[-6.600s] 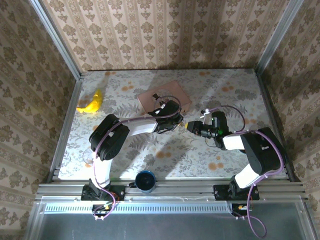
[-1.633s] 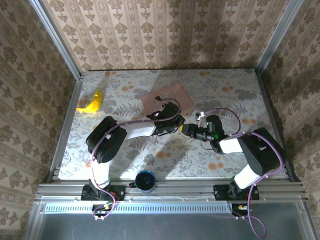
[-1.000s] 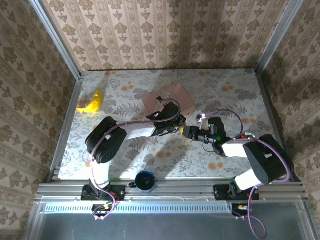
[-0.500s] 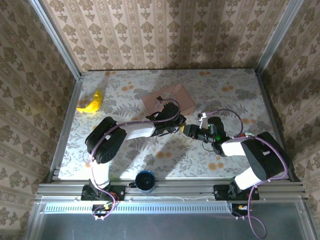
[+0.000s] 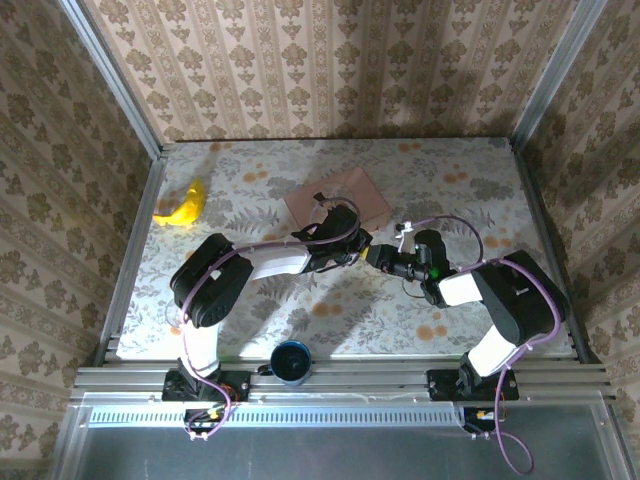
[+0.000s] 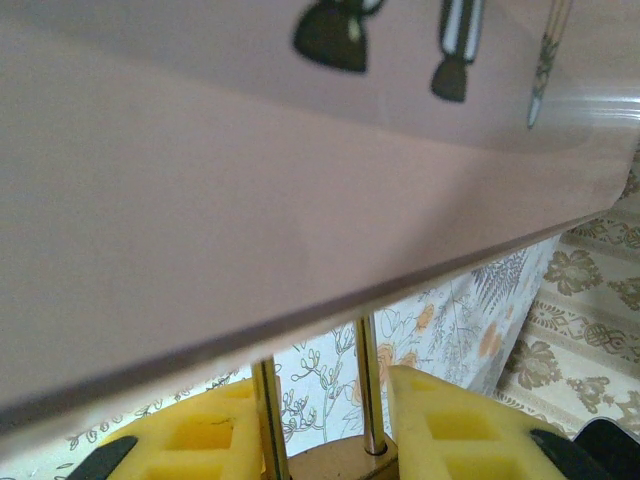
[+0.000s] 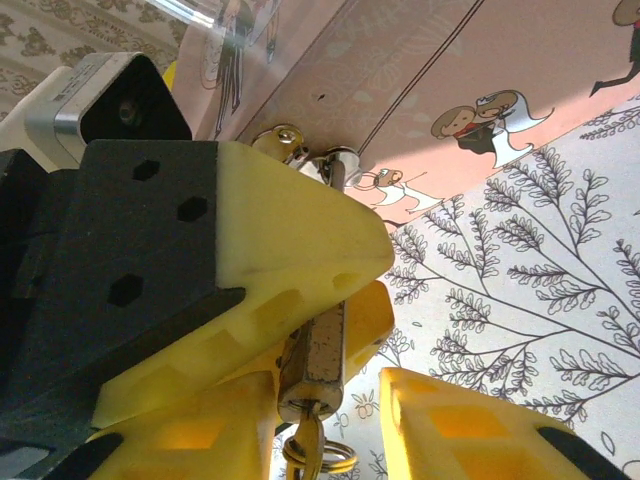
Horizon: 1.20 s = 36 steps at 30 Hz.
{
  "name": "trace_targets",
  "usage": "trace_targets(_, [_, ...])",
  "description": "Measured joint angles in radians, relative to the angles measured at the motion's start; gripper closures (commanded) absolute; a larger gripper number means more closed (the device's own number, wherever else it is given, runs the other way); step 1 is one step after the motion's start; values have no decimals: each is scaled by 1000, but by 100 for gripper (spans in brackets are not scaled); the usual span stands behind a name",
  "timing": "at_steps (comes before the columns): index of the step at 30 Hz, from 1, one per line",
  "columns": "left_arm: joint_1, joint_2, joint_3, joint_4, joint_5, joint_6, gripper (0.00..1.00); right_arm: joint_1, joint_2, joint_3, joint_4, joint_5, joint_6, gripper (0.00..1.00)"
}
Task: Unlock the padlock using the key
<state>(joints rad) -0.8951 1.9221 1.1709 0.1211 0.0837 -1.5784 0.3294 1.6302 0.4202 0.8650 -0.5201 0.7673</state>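
The small brass padlock [image 7: 325, 350] is pinched between the yellow fingers [image 7: 290, 250] of my left gripper [image 6: 320, 400], which is shut on its body [image 6: 330, 465]. Its shackle [image 6: 368, 380] points up at the edge of the pink picture box [image 6: 250, 200]. The key [image 7: 312, 447] sits in the keyhole on the lock's underside, with a ring [image 7: 335, 460] hanging from it. My right gripper [image 7: 328, 385] straddles the key and the lock's lower end. Its jaws stand apart, with a visible gap on the right side. In the top view the two grippers meet at mid-table [image 5: 366, 254].
The pink picture box [image 5: 335, 197] lies just behind the grippers. A yellow banana [image 5: 184, 207] rests at the far left, and a dark blue cup [image 5: 291, 361] stands at the near edge. Wallpapered walls enclose the floral tabletop [image 5: 460, 180].
My right gripper's jaws have widened around the key and it has edged slightly toward the left gripper. The left gripper has kept its hold on the padlock.
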Motion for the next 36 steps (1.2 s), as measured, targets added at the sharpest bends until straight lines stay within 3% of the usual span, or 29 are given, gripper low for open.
trace_targets(5, [0, -1, 0, 0, 1, -1, 96, -3, 0, 5, 7, -7, 23, 84])
trace_targets(10, [3, -5, -19, 37, -1, 0, 60, -6, 3, 11, 8, -12, 57, 98])
trace_targets(11, [5, -7, -25, 50, 2, 0, 54, -6, 4, 15, 10, -10, 63, 99])
trace_targets(14, [6, -18, -46, 100, 35, -12, 22, -10, 14, 30, 9, -7, 80, 99])
trace_targets(17, [-1, -35, -64, 111, 57, -8, 6, -11, 24, 46, 9, -2, 98, 99])
trace_targets(25, [-1, -146, -167, 123, -59, 96, 10, -11, 24, 66, -1, 20, 130, 99])
trace_targets(36, [-8, -39, -263, 434, -249, 101, 32, -11, 24, 69, -5, 21, 151, 99])
